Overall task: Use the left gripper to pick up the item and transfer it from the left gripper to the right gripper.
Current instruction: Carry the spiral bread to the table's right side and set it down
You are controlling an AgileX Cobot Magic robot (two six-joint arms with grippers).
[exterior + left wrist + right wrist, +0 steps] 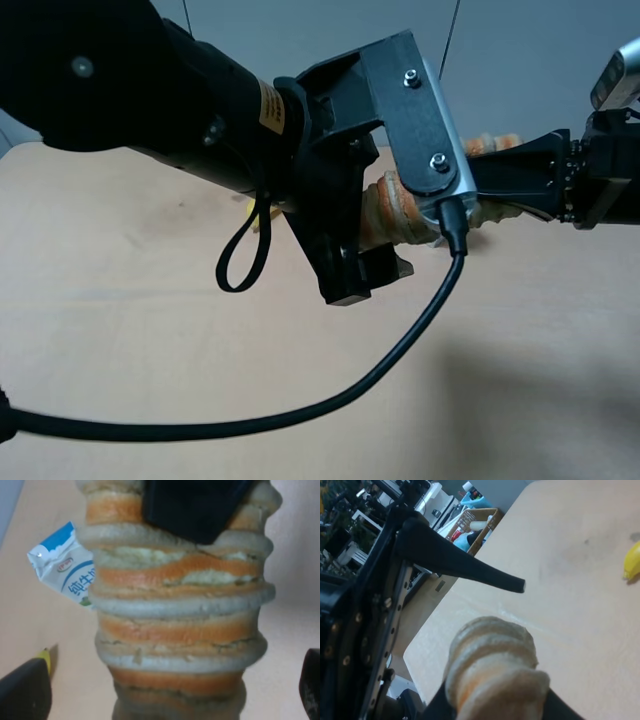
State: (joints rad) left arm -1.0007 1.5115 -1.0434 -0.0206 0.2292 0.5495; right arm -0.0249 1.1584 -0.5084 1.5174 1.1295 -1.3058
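Note:
The ridged tan-orange bread roll (398, 208) hangs in the air above the table, lying across the middle of the exterior view. It fills the left wrist view (180, 630). My left gripper (370, 270) is open: its fingers (25, 690) stand off either side of the roll without touching it. My right gripper (500, 185) reaches in from the right and is shut on the roll's right end. One of its fingers presses on the roll in the left wrist view (195, 505). In the right wrist view the roll (495, 670) lies between the fingers (470, 565).
A yellow banana (632, 560) lies on the tan table (150, 330), partly hidden behind the left arm (250, 205). A blue-and-white milk carton (65, 567) lies on the table below the roll. A loose black cable (380, 370) droops from the left wrist. A basket (470, 522) stands beyond the table's edge.

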